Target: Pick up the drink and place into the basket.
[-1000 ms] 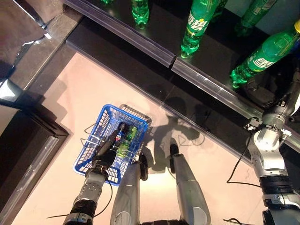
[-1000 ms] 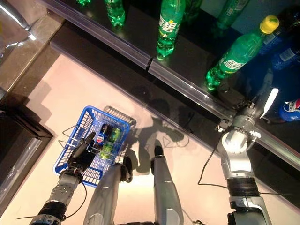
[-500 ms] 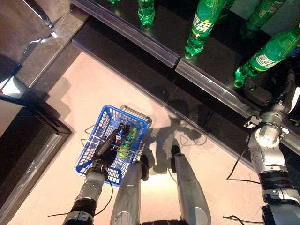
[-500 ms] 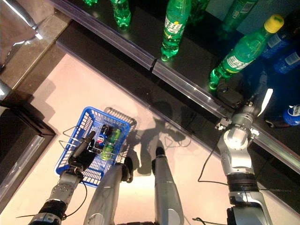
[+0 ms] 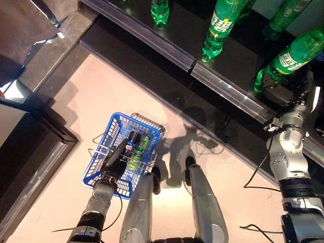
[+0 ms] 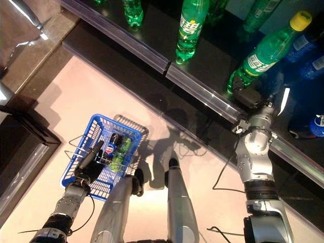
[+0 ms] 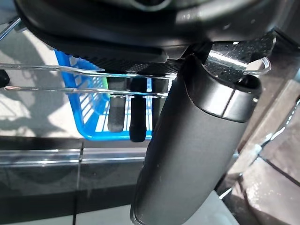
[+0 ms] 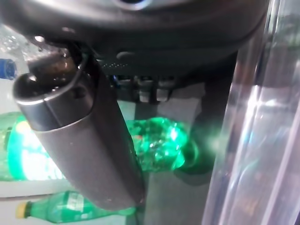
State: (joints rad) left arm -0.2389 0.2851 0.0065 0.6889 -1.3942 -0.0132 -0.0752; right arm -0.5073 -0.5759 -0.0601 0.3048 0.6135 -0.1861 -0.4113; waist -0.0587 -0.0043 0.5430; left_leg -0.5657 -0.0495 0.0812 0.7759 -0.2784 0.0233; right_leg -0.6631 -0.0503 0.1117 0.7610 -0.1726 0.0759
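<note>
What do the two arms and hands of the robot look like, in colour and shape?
Both arms are silver-grey, built of rounded segments with dark bands at the joints. The left hand is dark, with slim black fingers. The right hand is also dark, and a white cover shows beside it. In both wrist views the thumb is a thick, smooth dark-grey cylinder with a rounded end.

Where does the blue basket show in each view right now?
Left eye view: blue basket lower left, on the floor.
Right eye view: lower left.
Left wrist view: past the left hand, blue wall visible.
Right wrist view: not in it.
Shared landmark: the basket's wire handles.
</note>
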